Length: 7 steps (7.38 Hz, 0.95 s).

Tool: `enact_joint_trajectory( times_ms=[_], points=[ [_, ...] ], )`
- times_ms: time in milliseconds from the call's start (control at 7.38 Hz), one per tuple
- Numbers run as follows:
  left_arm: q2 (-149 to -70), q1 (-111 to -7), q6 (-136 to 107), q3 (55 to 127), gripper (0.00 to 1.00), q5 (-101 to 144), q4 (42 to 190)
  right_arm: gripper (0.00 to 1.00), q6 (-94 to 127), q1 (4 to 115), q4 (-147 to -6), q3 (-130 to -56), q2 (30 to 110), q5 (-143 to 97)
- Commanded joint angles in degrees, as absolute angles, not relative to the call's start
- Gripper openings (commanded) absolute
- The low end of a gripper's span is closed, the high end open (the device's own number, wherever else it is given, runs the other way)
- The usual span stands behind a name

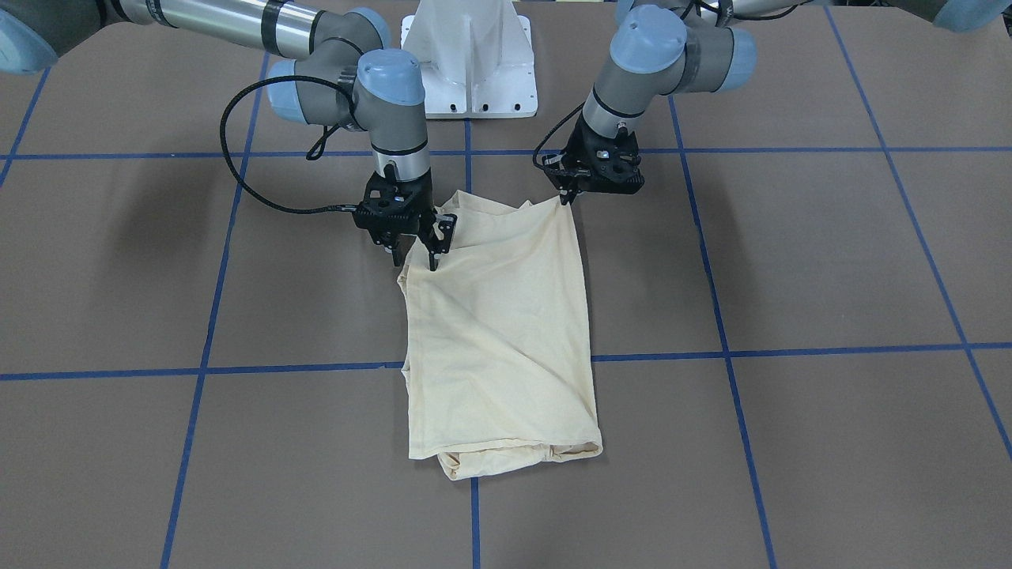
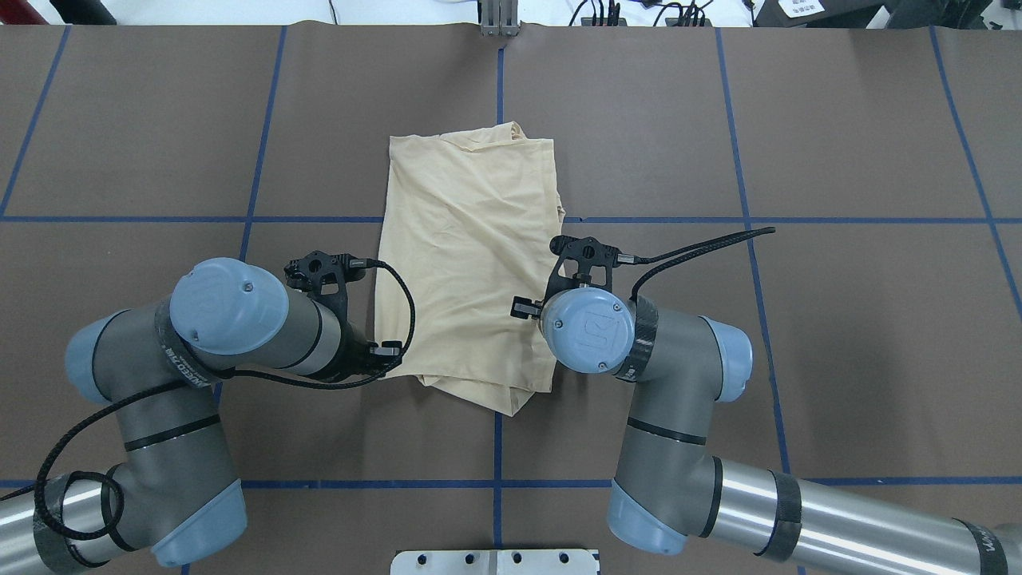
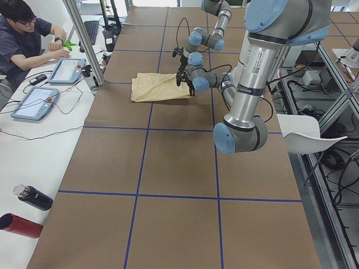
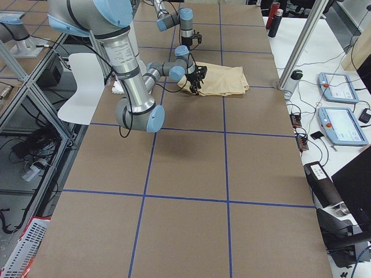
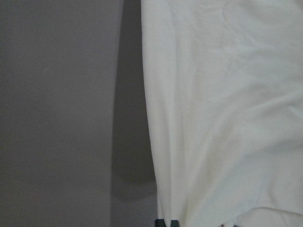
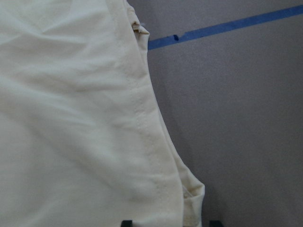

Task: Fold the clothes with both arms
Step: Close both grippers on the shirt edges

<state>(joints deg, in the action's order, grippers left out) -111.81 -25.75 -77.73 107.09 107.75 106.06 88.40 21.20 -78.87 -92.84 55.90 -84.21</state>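
The clothes are one pale cream shirt [image 1: 506, 316] folded into a long rectangle, lying flat mid-table [image 2: 463, 263]; no print shows. In the front-facing view my left gripper [image 1: 568, 196] is shut on the shirt's near-robot corner, which rises slightly to it. My right gripper [image 1: 415, 257] stands open at the opposite near-robot corner, fingers down on either side of the edge. In the right wrist view the hemmed edge [image 6: 142, 123] runs between two dark fingertips [image 6: 126, 222]. The left wrist view shows the cloth [image 5: 227, 118] and its edge over brown table.
The white pedestal base [image 1: 470, 63] stands behind the shirt. Blue tape lines [image 1: 300, 367] grid the brown table. A person [image 3: 22, 39] sits at a side table with tablets [image 3: 67, 70] and bottles [image 3: 25, 210]. A metal post [image 3: 84, 45] rises at the far edge.
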Motion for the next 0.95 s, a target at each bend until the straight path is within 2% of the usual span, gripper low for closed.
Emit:
enact_joint_trajectory(
  times_ms=[0, 271, 406, 542, 813],
  points=[
    [-111.80, -25.75, -77.70, 107.31, 0.00, 107.75, 106.00, 0.45, 88.24, 20.83, -78.05, -92.20, 55.99, -84.02],
    [-111.88, -25.75, -77.78, 107.31, 0.00, 107.75, 106.00, 0.45, 88.15, 20.83, -78.05, -92.02, 55.99, -83.94],
    [-111.88, -25.75, -77.78, 107.31, 0.00, 107.75, 106.00, 0.30, 88.07, 20.83, -78.05, -91.93, 55.90, -84.02],
    [-111.88, -25.75, -77.78, 107.31, 0.00, 107.75, 106.00, 0.00, 87.11, 20.83, -78.05, -92.02, 55.90, -84.11],
    [-111.88, -25.75, -77.78, 107.31, 0.00, 107.75, 106.00, 0.00, 84.29, 20.83, -77.96, -92.46, 55.99, -84.11]
  ],
)
